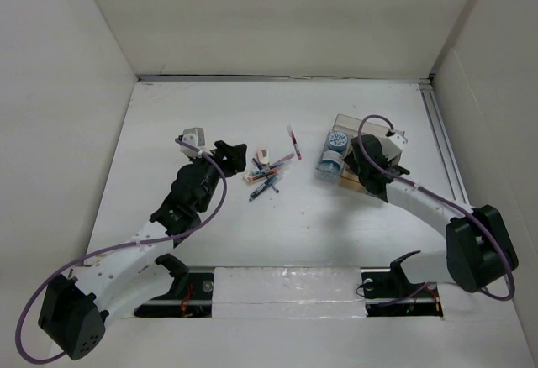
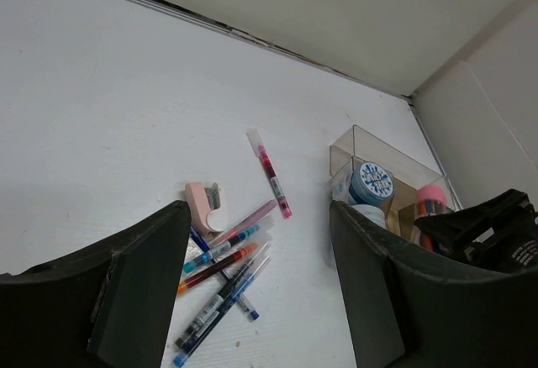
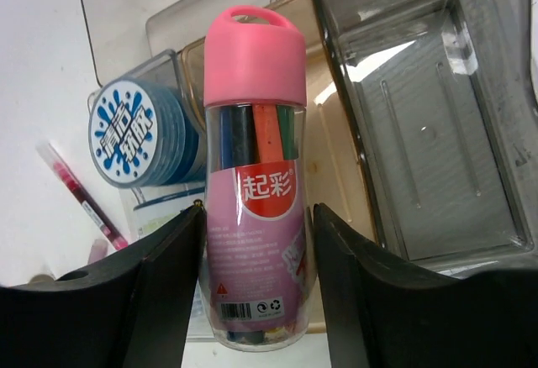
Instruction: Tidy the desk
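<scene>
pink-capped marker tube [image 3: 255, 191] clamped between half-spread fingers of right pincer [image 3: 258, 217], over clear organiser box [image 3: 420, 133], likely for stowing | left pincer [image 2: 259, 208] wide open, empty, poised high to the left of loose pens [image 2: 223, 271], probable next pick | white worktop [image 1: 336, 233] underlies everything

From above, the right arm [image 1: 412, 196] hides the marker tube [image 3: 252, 175] and much of the clear organizer [image 1: 344, 123]; print on the pens [image 1: 267, 179] is unreadable.

open desk [image 1: 168, 116] far left and near, pen pile [image 1: 267, 175] mid-desk, clear box [image 1: 346, 123] only partly filled at right
</scene>
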Robot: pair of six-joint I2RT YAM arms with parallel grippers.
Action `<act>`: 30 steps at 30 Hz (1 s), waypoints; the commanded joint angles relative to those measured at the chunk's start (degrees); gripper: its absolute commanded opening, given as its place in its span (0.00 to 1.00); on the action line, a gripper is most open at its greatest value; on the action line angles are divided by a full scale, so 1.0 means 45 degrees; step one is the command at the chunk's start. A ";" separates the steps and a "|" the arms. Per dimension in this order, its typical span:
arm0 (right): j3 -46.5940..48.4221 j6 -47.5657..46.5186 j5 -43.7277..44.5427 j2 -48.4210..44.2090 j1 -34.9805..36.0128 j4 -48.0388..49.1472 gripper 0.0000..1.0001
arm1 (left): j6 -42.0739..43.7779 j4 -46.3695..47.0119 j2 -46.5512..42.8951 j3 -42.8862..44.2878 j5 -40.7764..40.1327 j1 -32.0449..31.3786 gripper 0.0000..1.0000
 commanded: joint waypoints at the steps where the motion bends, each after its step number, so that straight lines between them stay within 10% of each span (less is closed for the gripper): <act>1: 0.0228 0.0272 0.0120 -0.0479 -0.0398 0.0534 0.46 | 0.0179 0.0634 -0.0029 0.0440 0.0045 -0.0040 0.63; 4: 0.0325 0.0291 0.0430 -0.0732 -0.0399 0.0088 0.77 | 0.0159 0.0670 0.0010 0.0423 0.0142 -0.0040 0.63; 10: 0.0696 -0.0177 0.0334 -0.1084 -0.0399 -0.0051 0.86 | 0.0120 0.0554 -0.0087 0.0442 0.0045 -0.0040 0.63; 12: 0.0813 -0.0429 0.0315 -0.1279 0.0086 0.0065 0.71 | 0.0101 0.0729 -0.0223 0.0267 -0.0071 -0.0040 0.63; 15: 0.0445 -0.1269 -0.1282 -0.1319 0.1080 0.2283 0.23 | -0.0190 0.0458 -0.0554 0.0246 -0.0636 -0.0040 0.63; 19: 0.1627 -0.1758 -0.2965 0.0550 0.2719 0.3484 0.12 | -0.0543 0.0788 -0.1511 -0.0474 -0.1555 -0.0040 0.63; 22: 0.3772 -0.2264 -0.2792 0.3147 0.3970 0.2609 0.16 | -0.0777 0.0574 -0.2293 -0.0729 -0.2084 -0.0040 0.63; 30: 0.7762 -0.3381 -0.1854 0.7777 0.5011 0.1180 0.74 | -0.0720 0.0847 -0.2608 -0.0946 -0.2182 -0.0157 0.63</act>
